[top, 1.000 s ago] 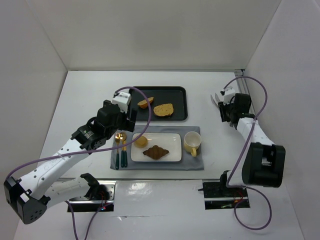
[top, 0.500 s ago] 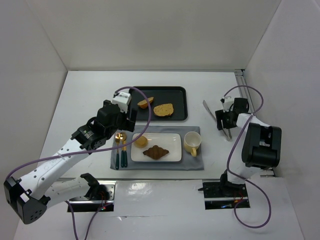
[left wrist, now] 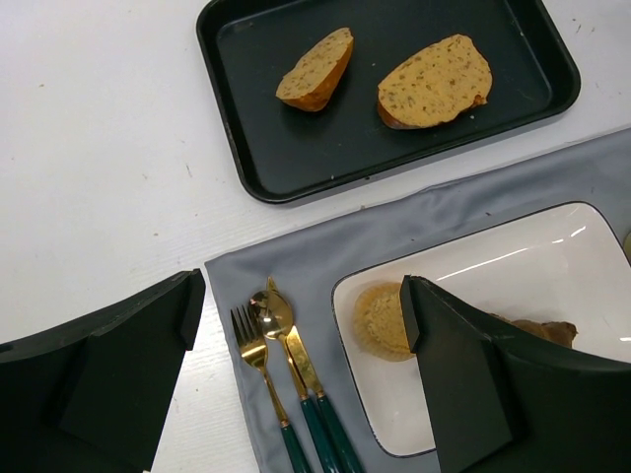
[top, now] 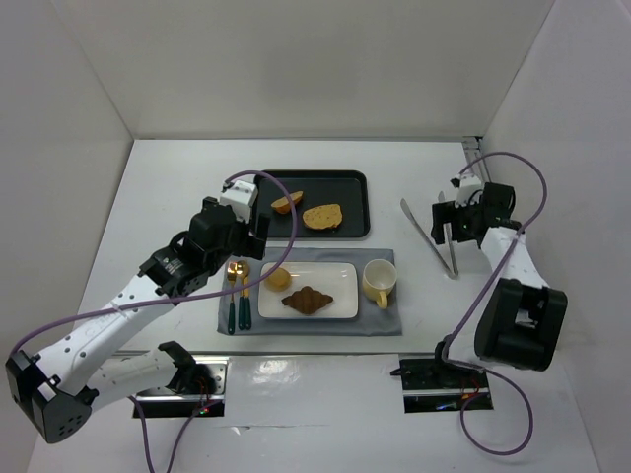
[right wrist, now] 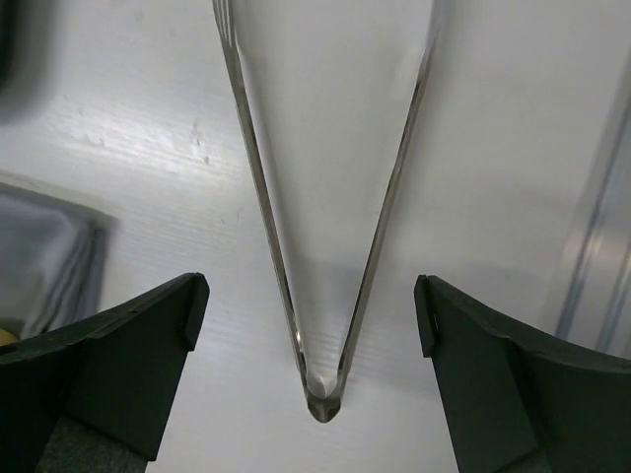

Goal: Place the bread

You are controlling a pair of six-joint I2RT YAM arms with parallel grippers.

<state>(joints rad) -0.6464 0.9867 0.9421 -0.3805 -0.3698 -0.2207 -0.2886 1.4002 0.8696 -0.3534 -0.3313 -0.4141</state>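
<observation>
Two slices of bread (top: 287, 204) (top: 322, 216) lie in the black tray (top: 350, 182); the left wrist view shows them too, the smaller slice (left wrist: 315, 70) and the larger slice (left wrist: 436, 82). My left gripper (top: 248, 241) hangs open above the grey mat's left end, between the cutlery and the white plate (top: 340, 286), holding nothing (left wrist: 303, 304). My right gripper (top: 455, 222) is open over metal tongs (top: 434, 236) that lie flat on the table. Its fingers straddle the hinge end of the tongs (right wrist: 251, 168) without touching it (right wrist: 311, 305).
The plate holds a muffin (top: 278, 279) and a dark croissant (top: 308, 300). A yellow cup (top: 379, 282) stands on the mat to its right. Gold cutlery with green handles (top: 237, 291) lies on the mat's left. White walls enclose the table on three sides.
My right gripper has opened and let go of the tongs, which now lie on the table. The right arm has shifted slightly right. The left arm has not moved.
</observation>
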